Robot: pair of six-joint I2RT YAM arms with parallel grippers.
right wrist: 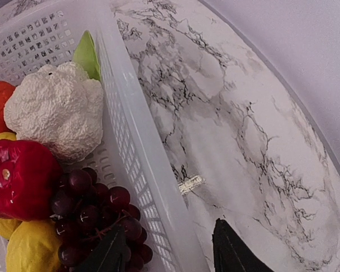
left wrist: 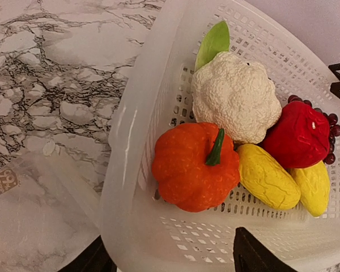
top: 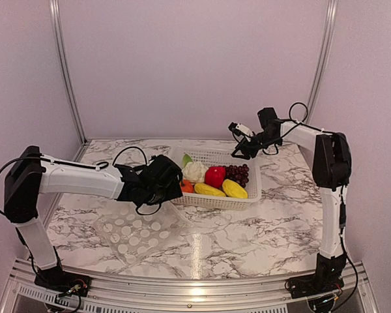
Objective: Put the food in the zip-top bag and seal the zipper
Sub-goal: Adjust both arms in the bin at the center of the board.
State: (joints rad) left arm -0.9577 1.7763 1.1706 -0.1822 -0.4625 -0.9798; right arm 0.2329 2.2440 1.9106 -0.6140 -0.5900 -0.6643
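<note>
Top external check: food sits in the basket, bag lies flat, both claws spread

Your desk (top: 274, 222) carries a white perforated basket (top: 216, 202) at centre. The zip-top bag (top: 133, 231) lies flat just off the basket's near-left corner, under the left arm. You can't pick out the zipper; it's too faint.

Your left claw (top: 174, 184) is at the basket's left end. In the left wrist view its fingers (left wrist: 255, 255) stand wide apart, straddling the basket corner and gripping nothing.

Your right claw (top: 237, 154) hangs over the far-right rim with its fingers (right wrist: 232, 252) parted. One is over the grapes (right wrist: 96, 209) and one is outside the wall; it also grips nothing.

All the food is inside the basket: cauliflower (left wrist: 235, 96), pumpkin (left wrist: 187, 170), red pepper piece (left wrist: 297, 136), two yellow pieces (left wrist: 266, 175), then the grapes.
</note>
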